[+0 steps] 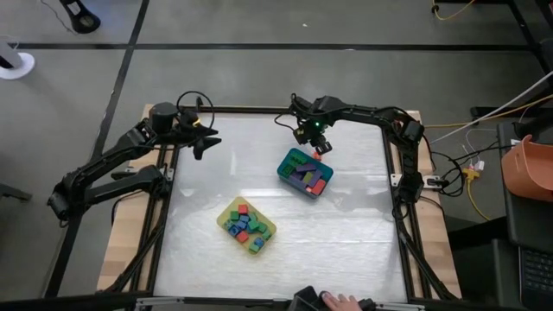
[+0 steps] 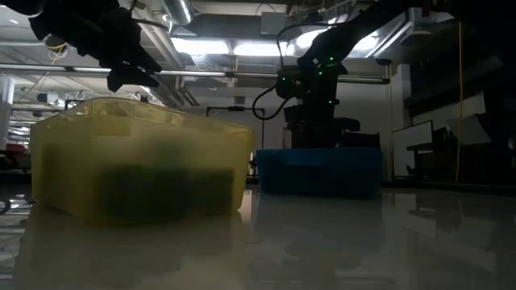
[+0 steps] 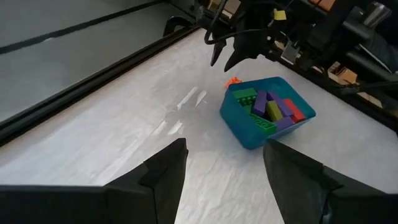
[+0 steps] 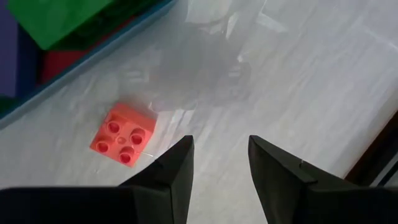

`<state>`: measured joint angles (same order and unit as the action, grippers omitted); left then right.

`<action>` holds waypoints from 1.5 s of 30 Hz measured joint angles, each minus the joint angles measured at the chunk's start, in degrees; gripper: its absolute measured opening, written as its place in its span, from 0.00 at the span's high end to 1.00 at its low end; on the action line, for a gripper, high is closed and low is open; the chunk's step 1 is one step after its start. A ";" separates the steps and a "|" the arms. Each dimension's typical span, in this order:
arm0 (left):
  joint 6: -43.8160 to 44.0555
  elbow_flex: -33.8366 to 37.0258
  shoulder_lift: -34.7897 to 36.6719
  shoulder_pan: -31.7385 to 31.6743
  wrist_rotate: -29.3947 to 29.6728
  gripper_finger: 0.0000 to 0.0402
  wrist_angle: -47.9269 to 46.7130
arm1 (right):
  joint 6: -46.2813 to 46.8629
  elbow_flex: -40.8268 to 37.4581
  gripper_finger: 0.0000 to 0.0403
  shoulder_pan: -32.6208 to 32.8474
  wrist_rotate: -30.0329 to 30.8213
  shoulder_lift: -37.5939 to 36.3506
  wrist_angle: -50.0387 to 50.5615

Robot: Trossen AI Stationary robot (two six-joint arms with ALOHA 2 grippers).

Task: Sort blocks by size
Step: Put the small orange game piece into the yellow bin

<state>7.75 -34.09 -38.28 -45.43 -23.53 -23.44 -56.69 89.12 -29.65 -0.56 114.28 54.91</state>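
While I scan the high view from the left, I log the left gripper [image 1: 207, 138] waiting over the table's [image 1: 346, 250] far-left part, well apart from both trays. Its own wrist view shows its 2 fingers [image 3: 165, 171] spread wide, nothing between them.

Next rightward, the yellow tray [image 1: 268, 226] sits nearer the front, holding short blocks [image 1: 243, 226] in green, red and blue. In the low view this tray [image 2: 137, 161] fills the foreground, and its contents read only as a dark smear through the wall.

The teal-blue tray [image 1: 283, 168] lies further right and further back, holding longer bars [image 1: 305, 174]: green, purple, red. The left wrist view also shows a yellow-green bar [image 3: 273, 111] among them.

The right gripper [image 1: 313, 142] hovers at that tray's far edge. From above, an orange block [image 1: 318, 156] is a speck under it. The right wrist view resolves it: 1 orange 4-stud block [image 4: 122, 140] lying flat on the table, just outside the tray wall [image 4: 87, 56], ahead of and beside the fingers [image 4: 177, 168]. The jaws stand open at a moderate gap, empty.

A person's hand [image 1: 339, 301] shows at the front edge.
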 joint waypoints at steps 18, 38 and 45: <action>-1.00 3.19 28.76 0.09 -0.14 0.50 -11.13 | -0.58 0.00 0.62 0.04 0.00 0.00 -1.37; 12.35 33.55 37.05 7.87 -7.39 0.50 34.93 | -0.20 0.02 0.62 0.04 8.89 0.00 -1.13; 3.34 33.55 37.03 12.01 0.21 0.50 34.93 | -0.20 0.02 0.62 0.04 8.57 0.00 -2.63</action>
<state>11.09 -0.54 -1.26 -33.42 -23.32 11.49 -56.88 89.14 -29.61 8.01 114.28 52.29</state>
